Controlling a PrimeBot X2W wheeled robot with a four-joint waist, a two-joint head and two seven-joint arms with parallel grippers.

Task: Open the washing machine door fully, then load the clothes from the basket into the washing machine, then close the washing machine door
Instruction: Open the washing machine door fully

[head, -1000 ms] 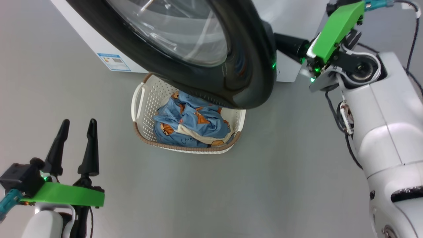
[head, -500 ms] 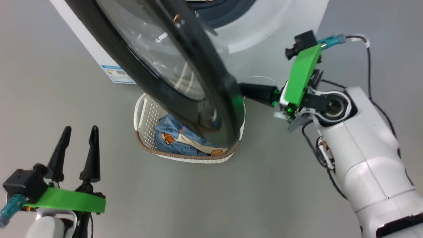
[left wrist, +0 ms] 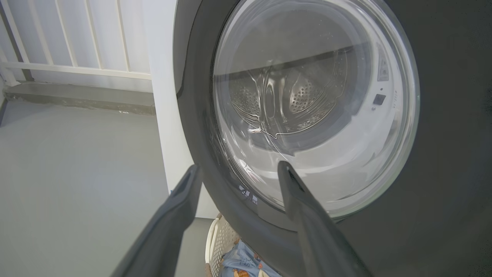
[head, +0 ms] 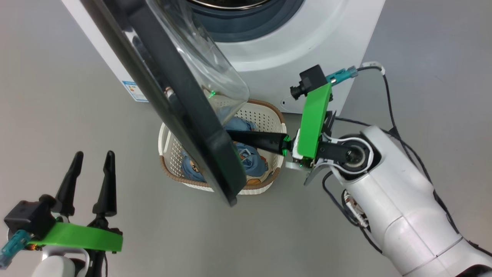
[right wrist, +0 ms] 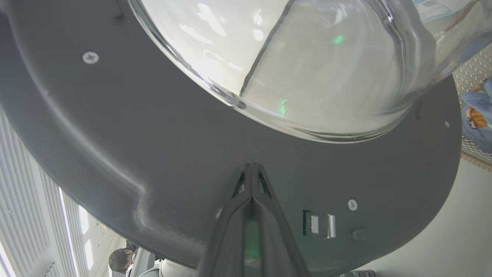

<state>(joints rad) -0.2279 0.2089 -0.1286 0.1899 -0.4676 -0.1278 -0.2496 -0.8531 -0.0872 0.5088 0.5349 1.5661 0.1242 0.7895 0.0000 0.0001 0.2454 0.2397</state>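
Since half a second ago, the washing machine door [head: 177,115] has swung further out, so its thin black edge now faces the head camera. The right gripper [right wrist: 251,166] has gone along with it. Its two fingers are shut tight together with nothing between them. Their tips press on the dark inner side of the door, near the glass bowl [right wrist: 307,69].

The left gripper [head: 94,154] waits low on the left with its fingers spread apart, holding nothing. The clothes [head: 251,163] lie in the basket [head: 261,115] on the floor [head: 269,231], right in front of the washing machine [head: 307,38] and partly under the door.

I think the robot is on the first step, opening the door all the way, and the door does not look fully open yet. Next it should push the door out until it stops, then pull its fingers away and reach for the clothes.
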